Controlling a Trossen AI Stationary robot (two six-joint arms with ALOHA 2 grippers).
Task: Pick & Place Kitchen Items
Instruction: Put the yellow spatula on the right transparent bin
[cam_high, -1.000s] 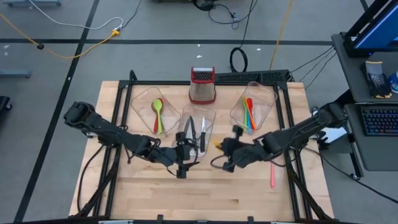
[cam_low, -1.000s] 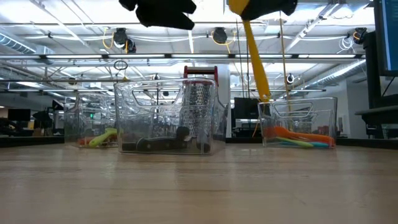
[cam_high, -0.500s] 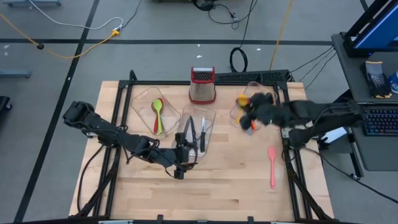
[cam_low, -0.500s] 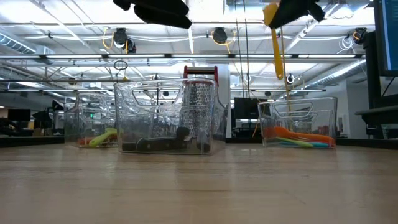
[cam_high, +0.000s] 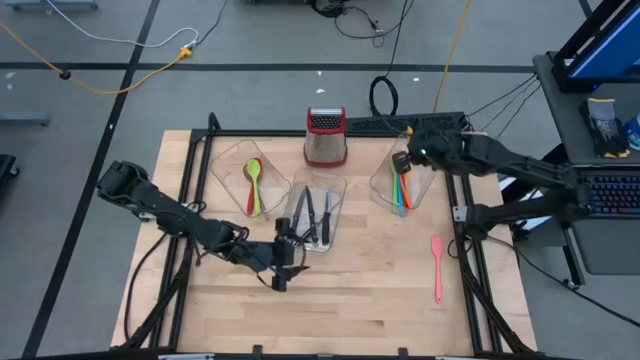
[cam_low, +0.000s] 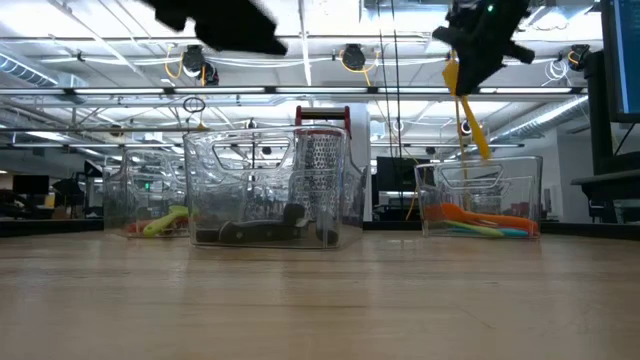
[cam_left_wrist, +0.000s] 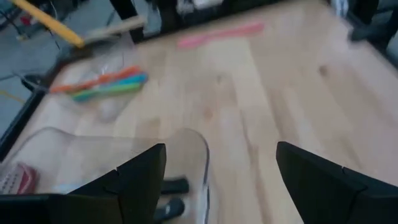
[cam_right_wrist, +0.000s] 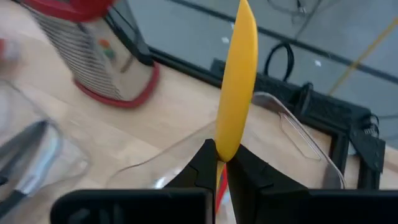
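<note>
My right gripper (cam_high: 403, 162) is over the clear right tub (cam_high: 432, 160), shut on a yellow utensil (cam_right_wrist: 239, 68). In the low view the yellow utensil (cam_low: 472, 125) slants down from the gripper above the tub's rim. Several coloured utensils (cam_high: 401, 188) lie in that tub. The middle tub (cam_high: 338, 188) holds black-handled knives (cam_high: 317, 212), and the left tub (cam_high: 228, 165) holds a green and a red spoon (cam_high: 253, 185). A pink spatula (cam_high: 437, 265) lies flat on the table. My left gripper (cam_left_wrist: 221, 180) stands open above the table near the middle tub's near end. My right gripper pinches the yellow utensil (cam_right_wrist: 225, 149) at its neck between its two fingers. The rest of the utensil reaches out past the fingertips. It hangs slanting below the gripper, lifted clear of the table, its lower end (cam_low: 486, 152) about level with the right tub's rim.
A steel box grater (cam_high: 325, 138) with a red top stands at the far edge behind the middle tub. The table's near half (cam_high: 340, 310) is bare wood. A black frame runs along the table's sides.
My right gripper has swung from the table's middle toward the far right and risen, carrying the yellow utensil over the right tub; it has turned. My left gripper has drifted a little toward the table's left, still open.
</note>
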